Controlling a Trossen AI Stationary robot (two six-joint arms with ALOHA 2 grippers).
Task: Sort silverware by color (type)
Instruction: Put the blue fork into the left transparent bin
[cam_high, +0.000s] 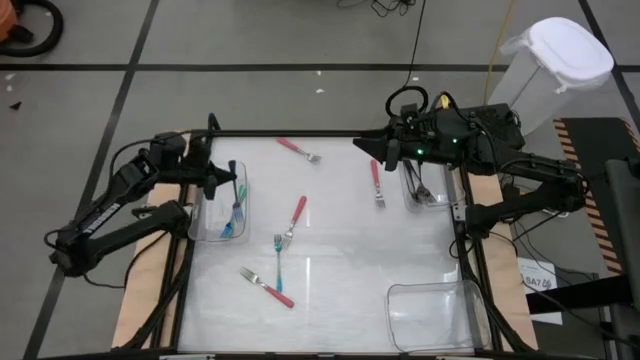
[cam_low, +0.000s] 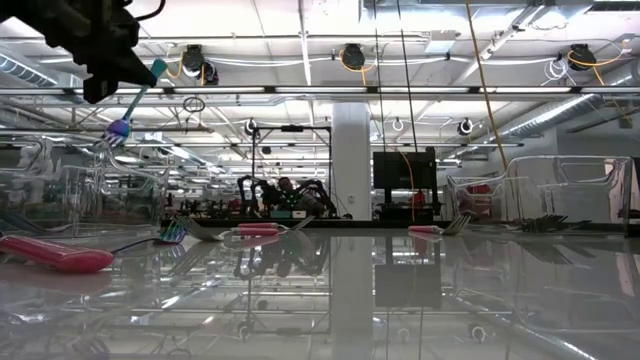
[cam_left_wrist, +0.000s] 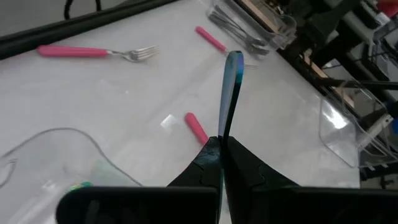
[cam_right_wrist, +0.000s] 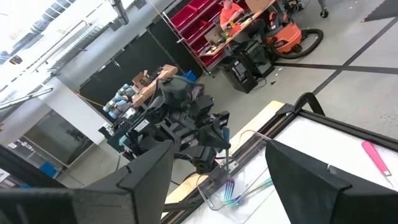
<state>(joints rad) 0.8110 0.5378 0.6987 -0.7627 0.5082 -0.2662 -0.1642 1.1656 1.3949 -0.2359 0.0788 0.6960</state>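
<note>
Teal-handled fork (cam_left_wrist: 231, 93) pinched in left gripper (cam_left_wrist: 221, 146), fingers closed on handle, hanging above left bin (cam_high: 205, 225). Judged light, stiff, slick metal; grip mid-handle. Pink forks (cam_high: 296, 215) scattered on bench (cam_high: 340, 260). Right gripper (cam_right_wrist: 217, 162) fingers spread, empty, left of right bin (cam_high: 428, 195).

We see a teal-blue handled fork (cam_left_wrist: 232, 93) pinched in the dark left gripper (cam_left_wrist: 221, 146) over a clear bin (cam_high: 222, 203) on the left. Pink-handled forks (cam_high: 297, 213) lie on the glossy white table (cam_high: 340, 260). All-metal forks (cam_high: 425, 192) lie in the far-right clear bin (cam_high: 412, 196).
</note>
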